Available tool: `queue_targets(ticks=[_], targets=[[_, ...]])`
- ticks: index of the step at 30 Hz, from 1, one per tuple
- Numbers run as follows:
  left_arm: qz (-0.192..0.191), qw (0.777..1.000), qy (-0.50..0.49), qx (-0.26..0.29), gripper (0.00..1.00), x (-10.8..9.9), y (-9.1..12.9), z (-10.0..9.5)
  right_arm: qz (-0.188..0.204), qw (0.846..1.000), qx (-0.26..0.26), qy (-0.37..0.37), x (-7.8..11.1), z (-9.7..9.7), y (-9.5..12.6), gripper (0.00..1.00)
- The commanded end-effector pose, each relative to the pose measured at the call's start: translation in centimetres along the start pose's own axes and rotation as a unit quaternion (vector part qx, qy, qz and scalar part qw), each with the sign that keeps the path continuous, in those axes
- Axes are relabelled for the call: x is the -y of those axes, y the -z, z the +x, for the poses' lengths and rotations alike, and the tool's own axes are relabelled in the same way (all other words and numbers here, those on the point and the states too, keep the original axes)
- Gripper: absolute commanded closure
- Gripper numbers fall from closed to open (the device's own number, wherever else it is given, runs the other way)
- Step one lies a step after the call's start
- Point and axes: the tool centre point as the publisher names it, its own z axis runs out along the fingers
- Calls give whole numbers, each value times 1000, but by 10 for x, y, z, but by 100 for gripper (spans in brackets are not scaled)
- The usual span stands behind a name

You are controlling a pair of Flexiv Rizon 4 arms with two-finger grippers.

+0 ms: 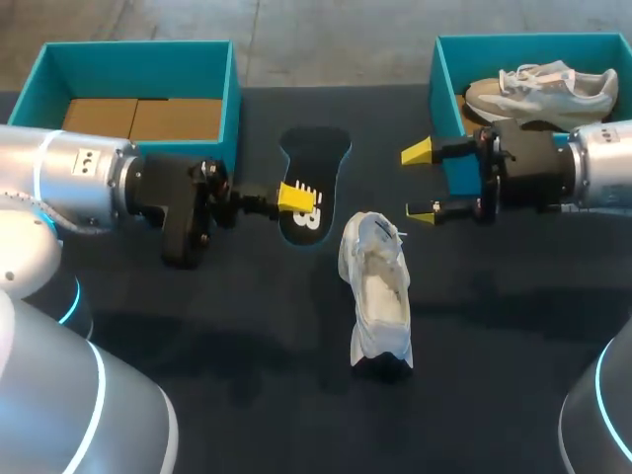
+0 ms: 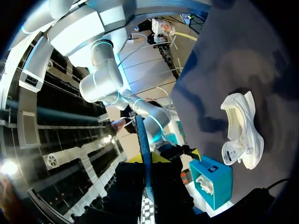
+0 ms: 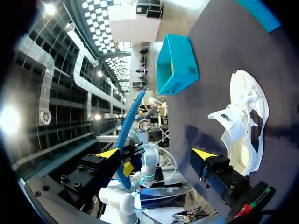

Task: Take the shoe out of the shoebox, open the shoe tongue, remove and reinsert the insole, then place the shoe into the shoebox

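Our left pincer [image 1: 295,197] is clamped on the insole [image 1: 316,163] by its edge. The shoe [image 1: 377,294] lies near it, between it and our right pincer [image 1: 423,184], whose fingers stand apart, empty. We judge it best that the right steadies the shoe while the toe end feeds in first. Both wrist views show the insole edge-on between the fingers; the head view shows its face.

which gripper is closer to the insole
Left. The left gripper is shut on the insole. The right gripper hangs open beside the right box, apart from the insole.
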Motion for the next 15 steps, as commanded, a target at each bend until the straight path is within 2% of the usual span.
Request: queue_targets(ticks=[1,7,15], targets=[[0,1000,-1,-1,100,0,-1,0,0,1000,1,0,-1,0,-2,0],[0,1000,-1,-1,100,0,-1,0,0,1000,1,0,-1,0,-2,0],[2,999,-49,3,100,-3,-3,21,-11,1000,-11,-3,0,5,-1,0]])
